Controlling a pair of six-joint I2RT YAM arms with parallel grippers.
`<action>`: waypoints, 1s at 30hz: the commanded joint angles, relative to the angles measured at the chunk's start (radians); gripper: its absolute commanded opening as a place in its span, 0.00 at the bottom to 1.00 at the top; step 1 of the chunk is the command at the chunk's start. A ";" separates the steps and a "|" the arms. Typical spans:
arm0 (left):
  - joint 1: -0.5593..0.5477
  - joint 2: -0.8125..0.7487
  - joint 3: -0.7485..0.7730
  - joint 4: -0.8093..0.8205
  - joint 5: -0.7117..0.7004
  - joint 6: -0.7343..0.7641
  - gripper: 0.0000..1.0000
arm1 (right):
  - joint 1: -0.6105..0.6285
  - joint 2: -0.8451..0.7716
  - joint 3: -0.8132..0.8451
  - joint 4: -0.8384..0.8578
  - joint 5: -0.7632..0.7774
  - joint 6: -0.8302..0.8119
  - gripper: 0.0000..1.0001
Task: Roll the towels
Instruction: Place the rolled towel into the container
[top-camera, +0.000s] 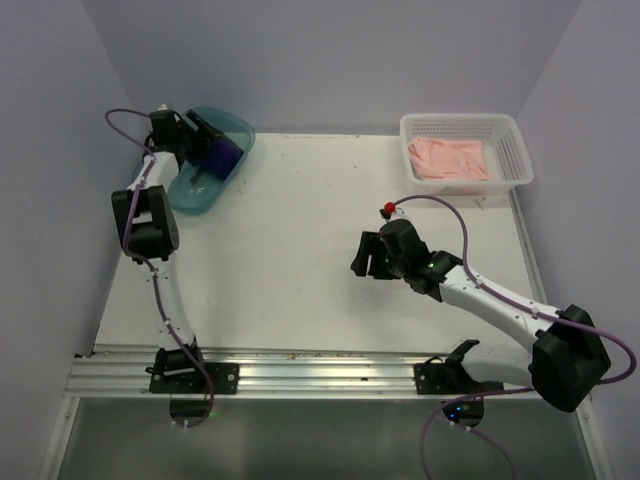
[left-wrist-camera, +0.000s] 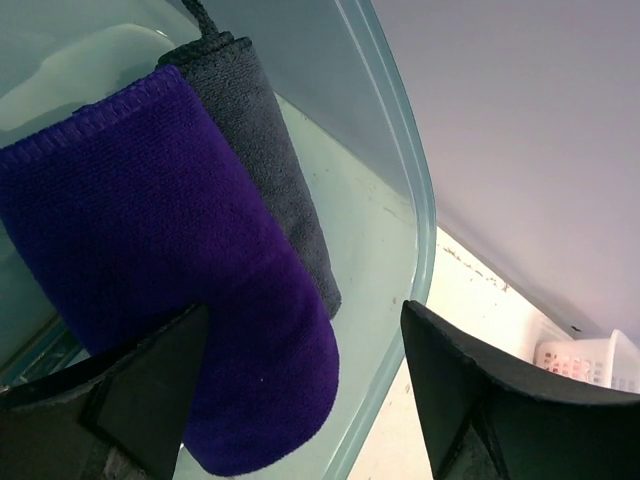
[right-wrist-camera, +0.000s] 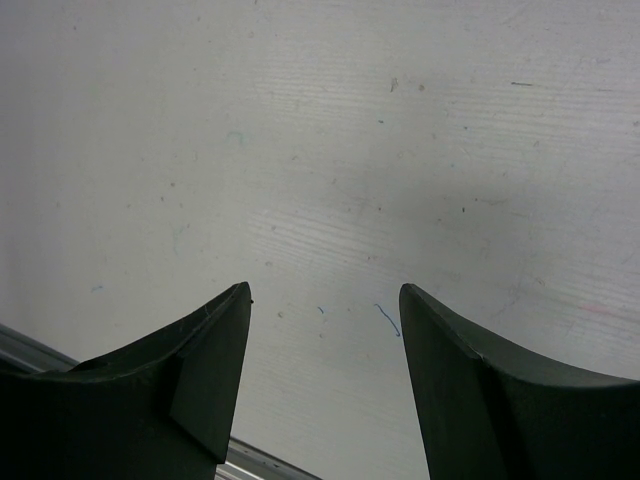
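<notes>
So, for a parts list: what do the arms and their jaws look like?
Both the left arm and right arm have white links with bulky black joints and black bases on an aluminium rail. A thin purple cable runs along each. The jaws are matte black, broad and wedge-shaped. The right arm carries a small red knob and a green light.
</notes>
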 joint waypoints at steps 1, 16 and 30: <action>-0.010 -0.119 -0.033 -0.005 -0.029 0.026 0.82 | -0.005 -0.015 0.036 -0.002 0.002 -0.012 0.65; -0.100 -0.578 -0.276 -0.228 -0.228 0.247 0.84 | -0.224 0.065 0.351 -0.203 0.343 -0.182 0.70; -0.315 -1.029 -0.822 -0.294 -0.360 0.328 0.86 | -0.373 0.229 0.522 -0.178 0.226 -0.171 0.80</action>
